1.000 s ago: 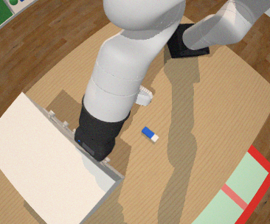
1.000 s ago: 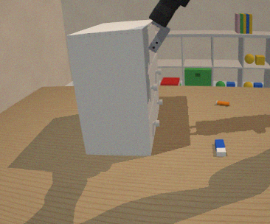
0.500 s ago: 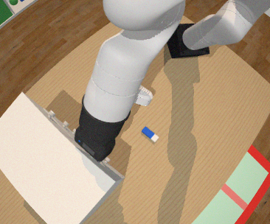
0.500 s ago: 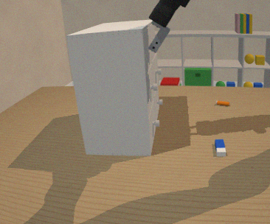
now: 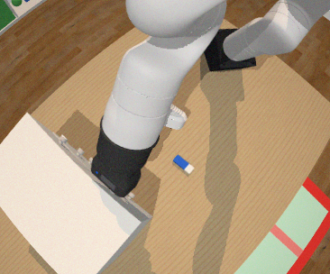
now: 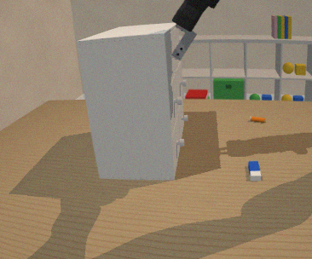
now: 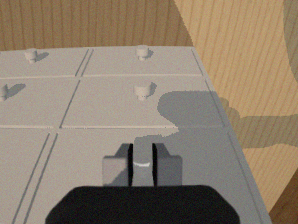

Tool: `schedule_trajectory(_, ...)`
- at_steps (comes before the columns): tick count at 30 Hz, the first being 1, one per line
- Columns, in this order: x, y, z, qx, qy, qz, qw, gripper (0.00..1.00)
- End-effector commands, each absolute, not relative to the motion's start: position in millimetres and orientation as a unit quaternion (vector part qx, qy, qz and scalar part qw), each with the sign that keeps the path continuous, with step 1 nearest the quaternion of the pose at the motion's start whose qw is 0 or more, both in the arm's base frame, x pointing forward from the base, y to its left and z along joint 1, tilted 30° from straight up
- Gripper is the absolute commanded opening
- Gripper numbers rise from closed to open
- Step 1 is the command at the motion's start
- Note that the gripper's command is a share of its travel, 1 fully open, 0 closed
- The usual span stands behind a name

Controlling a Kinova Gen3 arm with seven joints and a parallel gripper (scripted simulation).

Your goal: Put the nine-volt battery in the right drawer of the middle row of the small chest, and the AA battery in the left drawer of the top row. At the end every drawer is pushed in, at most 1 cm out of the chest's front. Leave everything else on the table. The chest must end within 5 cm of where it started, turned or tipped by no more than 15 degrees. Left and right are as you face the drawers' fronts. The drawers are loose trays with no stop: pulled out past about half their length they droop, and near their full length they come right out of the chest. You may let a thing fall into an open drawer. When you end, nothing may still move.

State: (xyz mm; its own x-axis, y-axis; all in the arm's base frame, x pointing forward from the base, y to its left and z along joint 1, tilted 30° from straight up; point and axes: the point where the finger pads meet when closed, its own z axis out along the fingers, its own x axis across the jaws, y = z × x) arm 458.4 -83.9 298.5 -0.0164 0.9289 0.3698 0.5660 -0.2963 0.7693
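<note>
The small chest [image 5: 64, 189] [image 6: 130, 106] [image 7: 112, 107] stands upright. Visible drawer fronts look about flush. My gripper [image 6: 177, 56] [image 7: 142, 158] points steeply down at the front's upper part. It is shut on a pale knob [image 7: 141, 163], that of the left drawer of the top row; the knob's pale rim shows between the fingertips. An orange cylinder [image 6: 257, 119], which looks like the AA battery, lies on the table [image 6: 239, 213] well out from the chest's front. I cannot make out the nine-volt battery for certain. The drawers' insides are hidden.
A blue and white block [image 5: 183, 164] [image 6: 254, 170] lies in front of the chest. Other knobs [image 7: 142, 91] [image 7: 142, 52] [image 7: 31, 55] stick out of the lower fronts. A red-edged green mat [image 5: 294, 212] is off to the side. A shelf [image 6: 248, 40] stands in the background.
</note>
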Motion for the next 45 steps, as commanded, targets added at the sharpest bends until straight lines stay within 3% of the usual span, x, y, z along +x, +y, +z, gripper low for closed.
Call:
schedule_trajectory(1,458,-84,299,0.671,0.557,0.445,0.204,0.37)
schedule_trajectory(45,442,-82,293,0.671,0.557,0.445,0.204,0.37)
